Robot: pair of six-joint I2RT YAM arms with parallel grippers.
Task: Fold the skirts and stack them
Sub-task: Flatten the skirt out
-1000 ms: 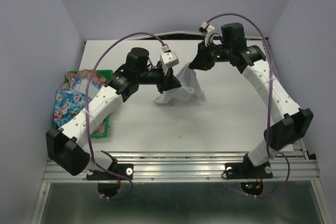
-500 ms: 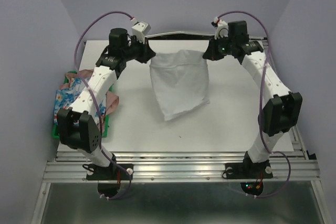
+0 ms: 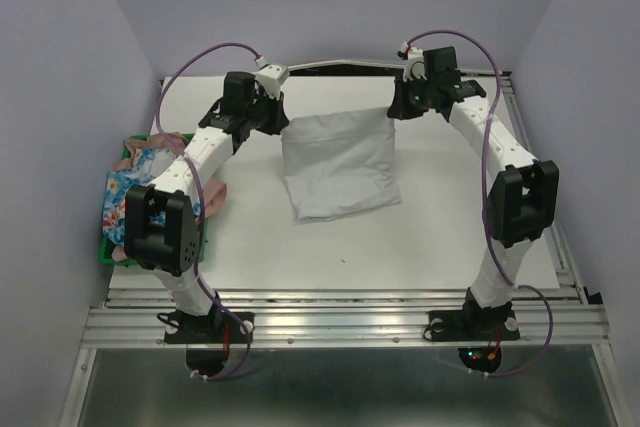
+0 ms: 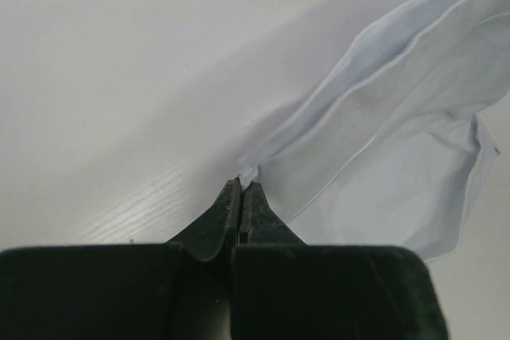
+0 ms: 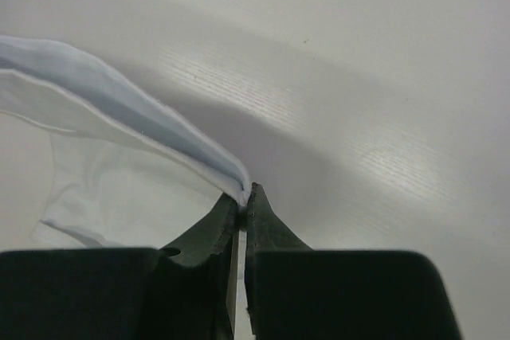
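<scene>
The plain white skirt [image 3: 337, 165] hangs stretched between both grippers at the far middle of the table, its lower edge trailing on the surface. My left gripper [image 3: 283, 119] is shut on its left top corner [image 4: 249, 173]. My right gripper [image 3: 392, 110] is shut on the right top corner [image 5: 241, 189]. The blue flowered skirt [image 3: 135, 190] lies over the tray at the left, with the dusty-pink skirt [image 3: 212, 195] showing beside and under it.
A green plastic tray [image 3: 197, 240] sits at the left table edge under the two skirts. The left arm reaches over it. Purple walls close in both sides and the back; a metal rail [image 3: 340, 319] runs along the near edge.
Both arms swung apart and toward the back, pulling the bunched white skirt out flat between them. The skirt then settled lower and squarer on the table.
</scene>
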